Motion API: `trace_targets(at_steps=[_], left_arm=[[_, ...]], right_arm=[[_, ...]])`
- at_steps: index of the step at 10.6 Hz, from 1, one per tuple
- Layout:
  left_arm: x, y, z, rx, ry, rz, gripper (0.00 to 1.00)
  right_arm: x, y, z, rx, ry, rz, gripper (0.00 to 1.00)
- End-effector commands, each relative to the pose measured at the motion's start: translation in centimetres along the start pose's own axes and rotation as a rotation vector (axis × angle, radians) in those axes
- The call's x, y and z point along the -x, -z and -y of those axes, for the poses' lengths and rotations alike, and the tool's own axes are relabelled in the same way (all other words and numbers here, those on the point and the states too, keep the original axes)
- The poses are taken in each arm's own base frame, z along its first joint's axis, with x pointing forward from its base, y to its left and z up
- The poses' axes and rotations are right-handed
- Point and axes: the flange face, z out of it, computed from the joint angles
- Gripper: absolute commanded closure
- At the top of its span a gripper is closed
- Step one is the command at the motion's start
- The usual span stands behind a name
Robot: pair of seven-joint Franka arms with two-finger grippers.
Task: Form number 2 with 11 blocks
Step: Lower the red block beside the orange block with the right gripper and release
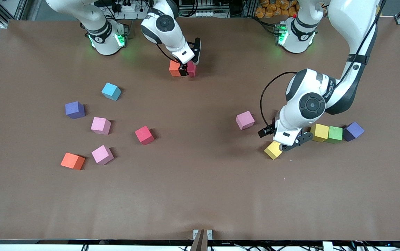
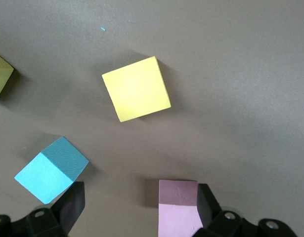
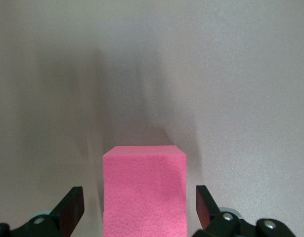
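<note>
Blocks lie scattered across the bench as the right tool, spread wide, straddles a red block beside an orange one. Left tool, also wide, hovers over a yellow block, likely next.

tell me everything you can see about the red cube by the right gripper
The red cube is a small matte block with a finely pebbled, foam-like face, sharp edges and a reddish-pink colour. It sits flat on the brown table, close to the right arm's base, beside an orange cube; whether the two touch cannot be told. The right gripper straddles it with both fingers open and a gap on each side, so nothing grips it.
</note>
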Motion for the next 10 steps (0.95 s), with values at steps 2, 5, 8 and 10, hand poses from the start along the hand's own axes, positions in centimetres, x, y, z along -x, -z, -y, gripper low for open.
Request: trace_targets(at_steps=[2,5,8,10], left_arm=[[0.0,2.3,-0.2,0.003,0.043,-0.037,0.0],[0.8,2.4,-0.1,-0.028,0.033,-0.016,0.0],[1.6,2.6,-0.5,-0.033,0.034,-0.005,0.0],[2.2,2.3,-1.1,-0.037,0.062,-0.001,0.0]], right_arm=[[0.2,0.9,-0.1,0.008,-0.021,0.036,0.0],[0.1,2.0,-0.5,0.013,-0.03,0.057,0.0],[0.1,2.9,-0.8,0.02,-0.041,0.069,0.0],[0.0,4.1,-0.9,0.023,-0.053,0.093,0.0]])
